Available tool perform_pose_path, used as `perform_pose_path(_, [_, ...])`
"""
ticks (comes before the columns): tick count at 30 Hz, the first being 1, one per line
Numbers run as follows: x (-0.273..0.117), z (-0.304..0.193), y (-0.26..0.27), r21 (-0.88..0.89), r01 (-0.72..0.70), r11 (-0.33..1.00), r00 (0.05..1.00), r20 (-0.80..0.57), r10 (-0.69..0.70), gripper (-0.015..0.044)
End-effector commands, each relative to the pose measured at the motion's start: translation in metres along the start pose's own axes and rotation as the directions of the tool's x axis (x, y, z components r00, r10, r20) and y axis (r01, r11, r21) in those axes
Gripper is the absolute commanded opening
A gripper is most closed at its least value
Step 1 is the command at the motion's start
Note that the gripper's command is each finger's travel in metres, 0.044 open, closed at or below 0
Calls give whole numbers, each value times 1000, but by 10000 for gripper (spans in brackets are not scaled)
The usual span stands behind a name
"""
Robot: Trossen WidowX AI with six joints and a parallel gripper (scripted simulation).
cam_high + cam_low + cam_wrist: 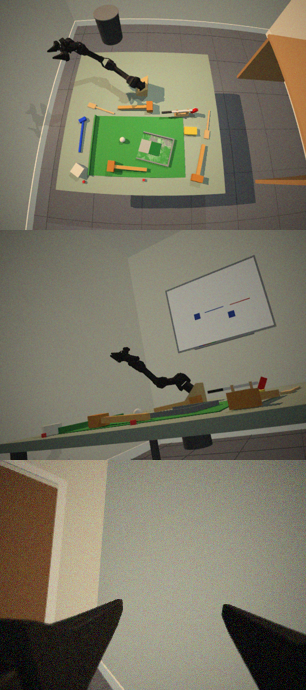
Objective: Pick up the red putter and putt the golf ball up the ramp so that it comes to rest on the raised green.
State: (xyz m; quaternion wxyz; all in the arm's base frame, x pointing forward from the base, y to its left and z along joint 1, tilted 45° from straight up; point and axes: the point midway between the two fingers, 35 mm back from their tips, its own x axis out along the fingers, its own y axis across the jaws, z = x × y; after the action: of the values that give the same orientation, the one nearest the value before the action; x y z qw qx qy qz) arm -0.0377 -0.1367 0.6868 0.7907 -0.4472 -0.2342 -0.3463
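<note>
Nearest the top camera: fingers (pixel 55 52), spread wide and gripping nothing, raised high past the far-left corner of the tabletop (pixel 215 160); arm (pixel 112 67) stretched back from a tan base (pixel 143 88) near the far edge; seen from the wrist, only two dark fingertips against a bare wall and a brown door (pixel 25 545).

Red putter (pixel 180 110) lying on a small wooden stand (pixel 181 114) toward the far-right part of the tabletop, red head to the right, black grip to the left, just beyond the far edge of the green mat (pixel 112 130); well apart from the fingers.

White ball (pixel 122 139) resting on the mat, left of centre; grey-framed raised green (pixel 156 148) right of it, apart from the ball, with a pale ramp (pixel 143 146) on its left side.

Orange mallet (pixel 125 167) on the mat toward the near edge; another (pixel 136 107) beyond the far edge of the mat; a third (pixel 199 165) off the mat toward the near-right corner; blue mallet (pixel 81 132) along the left side; two pale paddles, one far-left (pixel 100 108), one right (pixel 207 126); yellow block (pixel 190 130) just beside the mat's right edge; white cube (pixel 77 169) at the near-left corner; two tiny red cubes (pixel 143 179) by the near edge.
</note>
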Motion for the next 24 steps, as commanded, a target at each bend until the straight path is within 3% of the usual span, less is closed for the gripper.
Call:
perform_pose_path(1, [1,1,2,-5,-4,1000,1000,2,4,426])
perform_pose_path(13, [53,74,153,-189,-270,944,956,65,286,440])
perform_pose_path(24, [61,118,340,-297,-564,770,795,58,604,440])
